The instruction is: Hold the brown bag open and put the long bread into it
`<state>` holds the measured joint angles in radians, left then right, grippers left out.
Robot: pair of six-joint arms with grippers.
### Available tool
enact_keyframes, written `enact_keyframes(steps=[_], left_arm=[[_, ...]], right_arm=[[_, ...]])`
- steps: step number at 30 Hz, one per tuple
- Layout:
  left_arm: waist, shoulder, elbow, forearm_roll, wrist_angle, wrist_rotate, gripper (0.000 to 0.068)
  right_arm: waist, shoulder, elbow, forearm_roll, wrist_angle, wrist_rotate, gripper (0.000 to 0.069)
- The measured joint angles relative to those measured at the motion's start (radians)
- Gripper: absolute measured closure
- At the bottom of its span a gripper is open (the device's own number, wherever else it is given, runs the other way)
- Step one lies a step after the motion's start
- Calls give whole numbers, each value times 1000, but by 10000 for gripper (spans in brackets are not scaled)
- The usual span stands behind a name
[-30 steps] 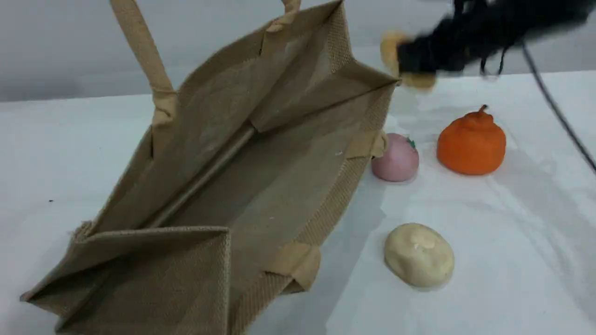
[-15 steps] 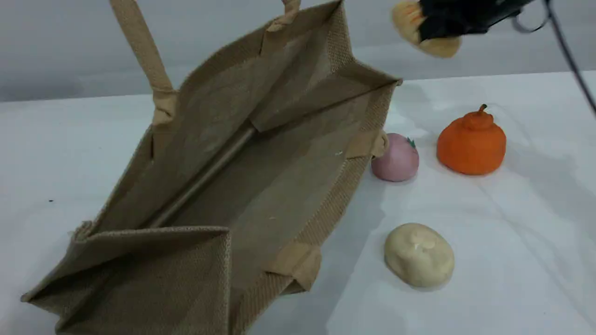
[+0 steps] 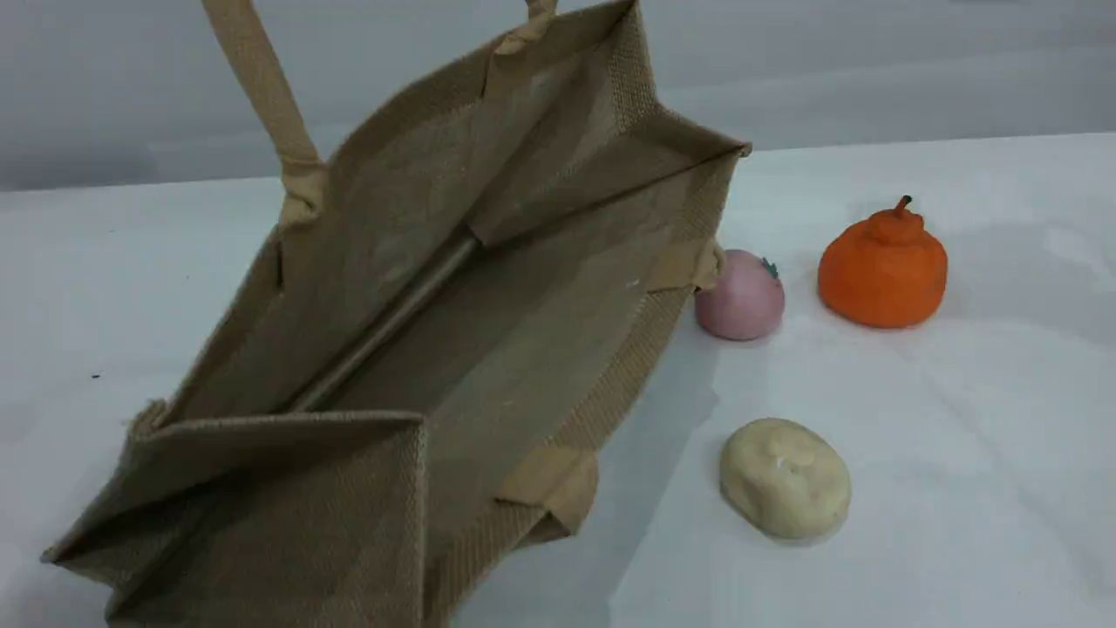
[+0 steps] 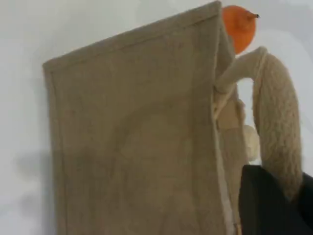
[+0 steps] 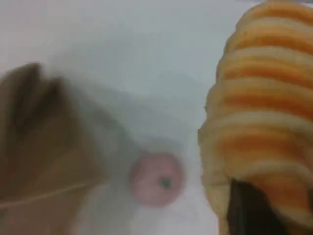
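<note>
left claw (image 4: 274, 203): pinching beige handle (image 4: 276, 112) of brown bag (image 3: 488, 288), standing open on tabletop (image 3: 959, 436) | right claw (image 5: 249, 208): clamped on lower end of long bread (image 5: 264, 112), rest reaching up from fingertip, aloft above pink ball (image 5: 155, 178)

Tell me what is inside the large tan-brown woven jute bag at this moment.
No food shows: the tan-brown woven jute bag reveals only bare lining and a centre fold. Its near end, behind the folded side panel, is covered. The ridged golden-yellow long bread is outside it.
</note>
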<state>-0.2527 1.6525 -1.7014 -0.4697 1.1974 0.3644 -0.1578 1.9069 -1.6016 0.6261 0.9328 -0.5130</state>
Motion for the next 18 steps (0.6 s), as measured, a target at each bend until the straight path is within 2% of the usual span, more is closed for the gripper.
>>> enact_keyframes(steps=[3, 6, 12, 15, 18], left_arm=[[0, 0, 0, 0, 0, 0, 592], [0, 0, 0, -1, 0, 1, 592], [0, 0, 0, -2, 0, 19, 592], [0, 0, 0, -4, -1, 21, 592], [0, 0, 0, -9, -2, 24, 592]], right_arm=[[0, -78, 14, 7, 7, -2, 563], [-1, -172, 88, 28, -32, -26, 570], [-1, -410, 359, 134, -161, -111, 576], [1, -502, 502, 212, -152, -167, 577], [40, -559, 641, 299, -158, -234, 580]])
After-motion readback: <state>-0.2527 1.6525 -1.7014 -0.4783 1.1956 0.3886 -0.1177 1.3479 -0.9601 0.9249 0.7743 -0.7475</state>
